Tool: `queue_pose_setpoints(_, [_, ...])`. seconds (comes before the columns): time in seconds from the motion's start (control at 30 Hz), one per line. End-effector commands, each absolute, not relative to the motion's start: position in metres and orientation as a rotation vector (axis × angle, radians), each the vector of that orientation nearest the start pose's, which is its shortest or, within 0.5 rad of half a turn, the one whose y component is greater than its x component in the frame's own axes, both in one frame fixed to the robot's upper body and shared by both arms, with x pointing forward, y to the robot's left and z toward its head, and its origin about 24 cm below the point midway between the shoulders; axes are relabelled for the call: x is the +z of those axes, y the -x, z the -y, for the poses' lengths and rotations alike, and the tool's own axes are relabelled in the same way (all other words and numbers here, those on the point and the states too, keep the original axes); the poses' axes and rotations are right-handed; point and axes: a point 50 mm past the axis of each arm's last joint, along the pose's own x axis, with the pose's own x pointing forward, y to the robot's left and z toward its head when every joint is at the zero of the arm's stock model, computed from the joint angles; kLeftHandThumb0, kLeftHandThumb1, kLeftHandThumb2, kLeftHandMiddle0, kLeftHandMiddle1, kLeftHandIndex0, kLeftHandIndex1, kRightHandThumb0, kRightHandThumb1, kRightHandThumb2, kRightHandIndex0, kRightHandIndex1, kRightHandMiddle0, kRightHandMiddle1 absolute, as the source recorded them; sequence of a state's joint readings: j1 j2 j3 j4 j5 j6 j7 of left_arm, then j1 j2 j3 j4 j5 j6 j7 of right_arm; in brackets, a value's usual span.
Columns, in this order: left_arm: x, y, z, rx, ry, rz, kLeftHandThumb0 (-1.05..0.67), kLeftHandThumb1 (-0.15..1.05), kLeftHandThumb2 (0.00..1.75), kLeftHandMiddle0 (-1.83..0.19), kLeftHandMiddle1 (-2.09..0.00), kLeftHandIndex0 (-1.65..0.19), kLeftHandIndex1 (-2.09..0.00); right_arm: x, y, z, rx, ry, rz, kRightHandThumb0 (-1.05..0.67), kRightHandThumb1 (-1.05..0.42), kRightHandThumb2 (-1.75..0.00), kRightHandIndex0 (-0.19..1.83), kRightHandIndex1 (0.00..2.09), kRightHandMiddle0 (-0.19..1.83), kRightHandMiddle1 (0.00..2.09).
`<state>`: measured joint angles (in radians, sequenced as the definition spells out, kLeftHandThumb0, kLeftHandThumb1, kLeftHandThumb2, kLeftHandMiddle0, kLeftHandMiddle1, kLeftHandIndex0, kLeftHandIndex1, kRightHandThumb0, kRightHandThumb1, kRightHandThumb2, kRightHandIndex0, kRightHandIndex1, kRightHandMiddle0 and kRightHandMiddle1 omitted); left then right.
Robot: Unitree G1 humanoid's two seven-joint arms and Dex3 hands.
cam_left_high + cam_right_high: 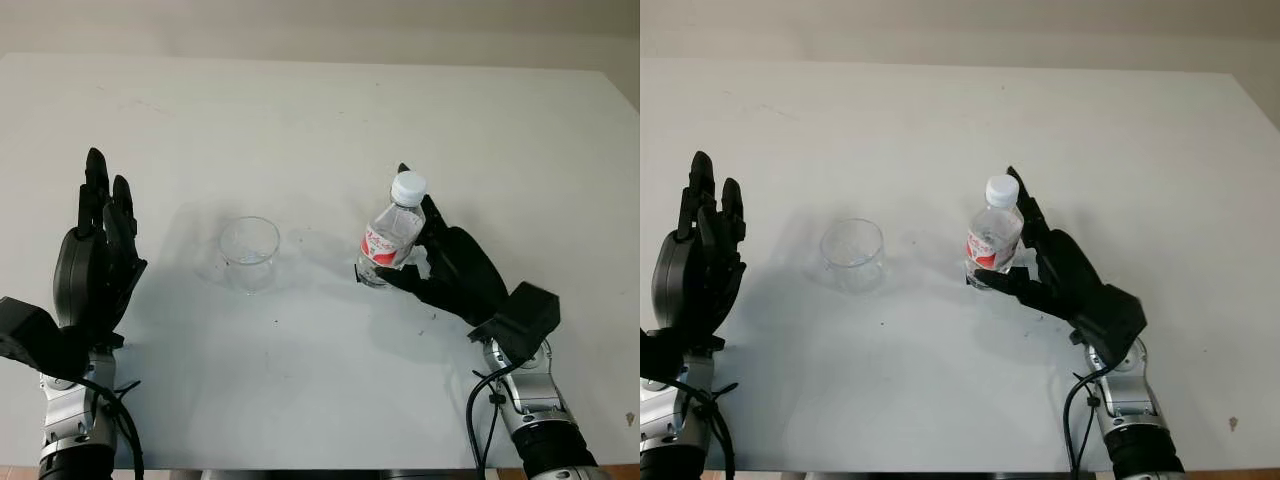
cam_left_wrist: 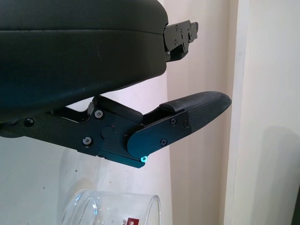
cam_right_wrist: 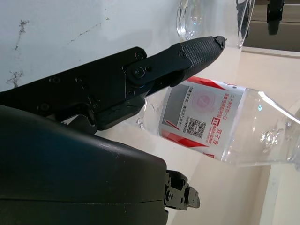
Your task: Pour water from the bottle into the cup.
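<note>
- Your right hand [image 1: 455, 270] has its fingers open around the clear, red-labelled, white-capped plastic bottle [image 1: 392, 232], standing right of the clear plastic cup [image 1: 249, 252].
- Left hand [image 1: 95, 262] open, holding nothing.
- Risk: cap appears on; nothing would pour.

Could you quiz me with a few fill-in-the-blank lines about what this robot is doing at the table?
1. The small clear plastic bottle with the red and white label stands within the open fingers of the robot's ____ hand.
2. The bottle's cap is coloured ____.
3. The clear plastic cup stands on the white ____.
4. The left hand, beside the cup, holds ____.

Missing words: right; white; table; nothing
</note>
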<state>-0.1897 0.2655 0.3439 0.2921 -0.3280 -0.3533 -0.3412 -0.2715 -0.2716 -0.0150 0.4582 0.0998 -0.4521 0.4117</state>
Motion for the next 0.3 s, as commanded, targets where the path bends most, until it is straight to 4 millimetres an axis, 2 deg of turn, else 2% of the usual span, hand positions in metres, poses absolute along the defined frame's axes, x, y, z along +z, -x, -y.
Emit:
queue_pose_setpoints(0.0, [0.082,-0.2692,-0.2657,0.028,0.025,0.348,-0.68,1.05,0.8,0.19,0.0,0.19,0.0,0.0585,-0.2946,0.1875,0.393,0.194,0.227,-0.89,-0.98,-0.06,-0.19,0.0,-0.19,0.0])
queue_pose_setpoints(0.27, [0.0806,-0.2655,-0.266,0.021,0.024,0.35,-0.68,1.05,0.79,0.19,0.0,0.19,0.0,0.0604,-0.2917,0.1835,0.416,0.11,0.211,-0.92,-0.98,-0.05,-0.19,0.0,-0.19,0.0])
